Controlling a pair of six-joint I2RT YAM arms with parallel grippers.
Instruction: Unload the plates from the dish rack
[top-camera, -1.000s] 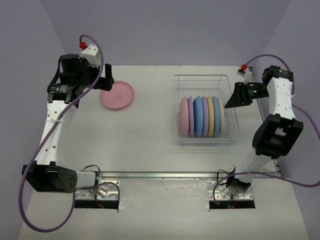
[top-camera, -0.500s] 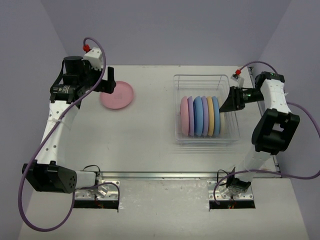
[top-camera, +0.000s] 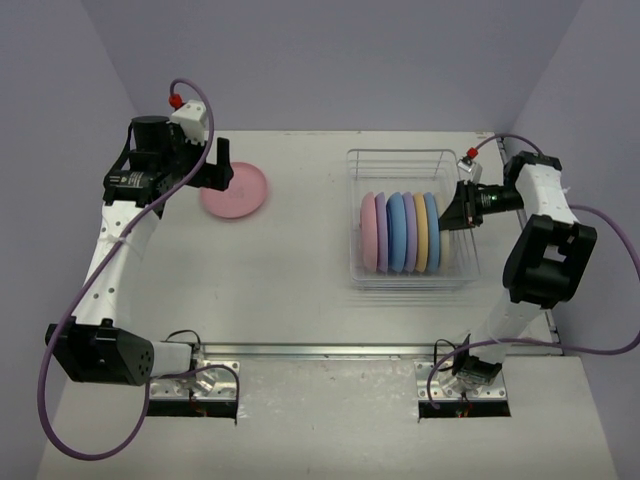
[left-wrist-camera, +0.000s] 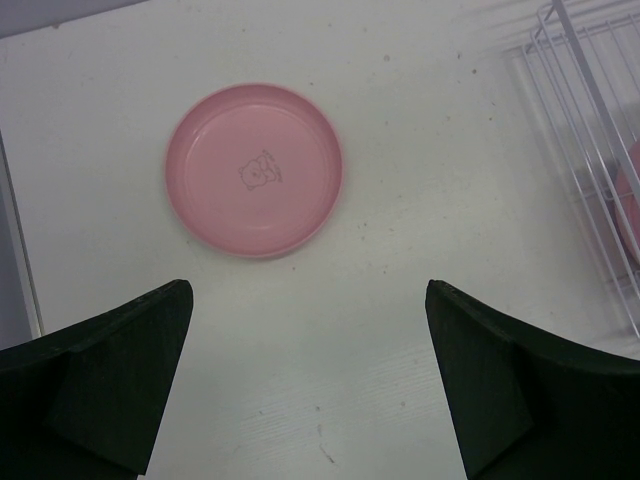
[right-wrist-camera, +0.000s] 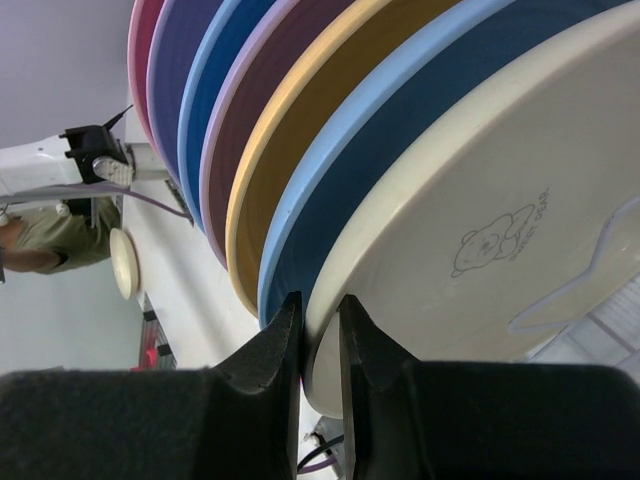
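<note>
The dish rack (top-camera: 412, 160) stands right of centre, with several plates on edge in it: pink (top-camera: 368, 232), lilac, blue and yellow. The cream plate (top-camera: 444, 250) is the rightmost. My right gripper (top-camera: 453, 214) reaches in from the right and is shut on the rim of that cream plate (right-wrist-camera: 480, 230), one finger on each face. The light blue plate (right-wrist-camera: 400, 130) stands right behind it. A pink plate (top-camera: 235, 190) lies flat on the table at the far left. My left gripper (top-camera: 218, 172) hangs open above that pink plate's (left-wrist-camera: 254, 170) near edge, holding nothing.
The wire rack's corner (left-wrist-camera: 585, 140) shows at the right edge of the left wrist view. The enclosure's lilac walls rise close behind and beside the table. A metal rail (top-camera: 330, 350) with both arm bases runs along the near edge.
My right gripper has moved left into the rack and its jaws have closed on the cream plate's rim. The left arm has come down slightly above the pink plate.
</note>
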